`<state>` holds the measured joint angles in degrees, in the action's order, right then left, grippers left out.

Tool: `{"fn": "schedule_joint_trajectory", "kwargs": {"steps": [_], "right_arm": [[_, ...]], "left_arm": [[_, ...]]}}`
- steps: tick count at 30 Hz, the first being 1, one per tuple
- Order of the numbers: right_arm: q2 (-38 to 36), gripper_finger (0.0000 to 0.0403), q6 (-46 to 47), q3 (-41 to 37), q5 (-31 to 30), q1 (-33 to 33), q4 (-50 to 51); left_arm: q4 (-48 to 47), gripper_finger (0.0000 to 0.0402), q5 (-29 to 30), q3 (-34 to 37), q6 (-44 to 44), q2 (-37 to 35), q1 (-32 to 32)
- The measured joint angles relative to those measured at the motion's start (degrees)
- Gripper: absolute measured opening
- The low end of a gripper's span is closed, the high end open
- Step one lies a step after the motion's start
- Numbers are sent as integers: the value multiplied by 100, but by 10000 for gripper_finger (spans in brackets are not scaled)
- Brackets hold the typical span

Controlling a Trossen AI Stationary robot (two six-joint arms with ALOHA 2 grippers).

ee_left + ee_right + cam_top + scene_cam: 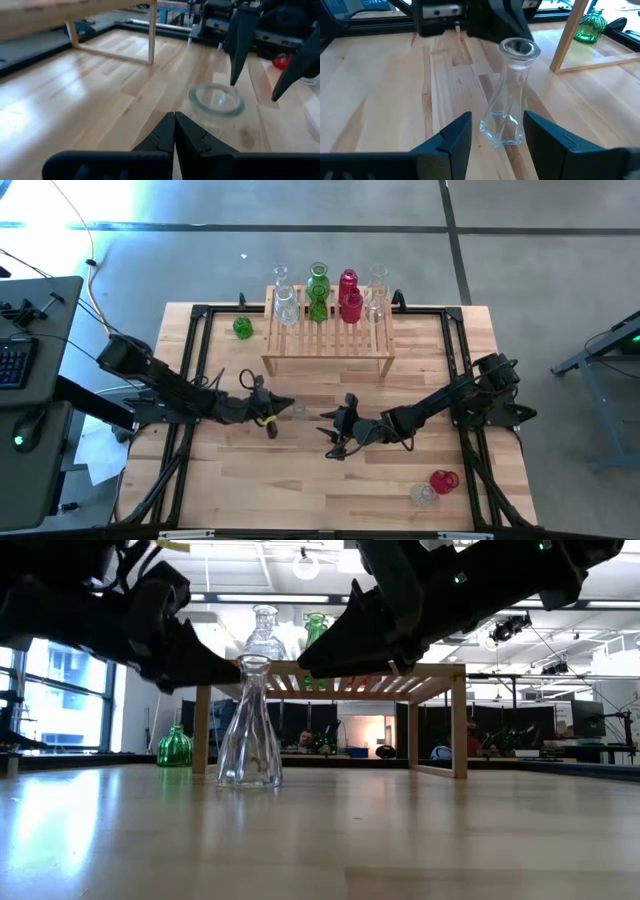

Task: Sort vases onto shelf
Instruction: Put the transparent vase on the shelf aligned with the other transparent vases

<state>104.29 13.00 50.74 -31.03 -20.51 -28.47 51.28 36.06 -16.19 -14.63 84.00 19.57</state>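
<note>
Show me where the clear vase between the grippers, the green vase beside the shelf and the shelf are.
clear vase (506, 107), right wrist view, on its body.
green vase (243, 329), high view, on its body.
shelf (328, 361), high view, on its front rail.

The shelf (328, 340) stands at the far middle of the table (250, 490), with vases in two rows on its slatted top (318, 280). One vase (243, 328) sits on the table just left of the shelf. Nearer, at mid-table, a vase (250, 725) stands upright between the left gripper (281, 408), on its left, and the right gripper (330, 423), on its right, whose fingers are short of it. At the near right edge two vases lie close together (444, 480) (424, 496).
</note>
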Motion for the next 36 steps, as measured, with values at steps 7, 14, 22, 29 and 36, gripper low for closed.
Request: {"fn": "schedule_joint_trajectory", "kwargs": {"steps": [7,14,22,29,36], "right_arm": [[0,127,-65,0,0,2,32],[0,46,-150,-2,0,-27,351],[0,3,-101,-2,-2,-101,686],[0,20,46,-2,-69,-136,650],[0,86,109,-2,-219,-69,425]], "left_arm": [[-205,0,-212,103,411,-569,15],[-264,0,-252,362,444,-1086,15],[-244,0,-249,424,1165,-1502,15],[-263,0,-679,426,1528,-1892,-50],[-259,0,-1141,425,1833,-2266,-293]]}}
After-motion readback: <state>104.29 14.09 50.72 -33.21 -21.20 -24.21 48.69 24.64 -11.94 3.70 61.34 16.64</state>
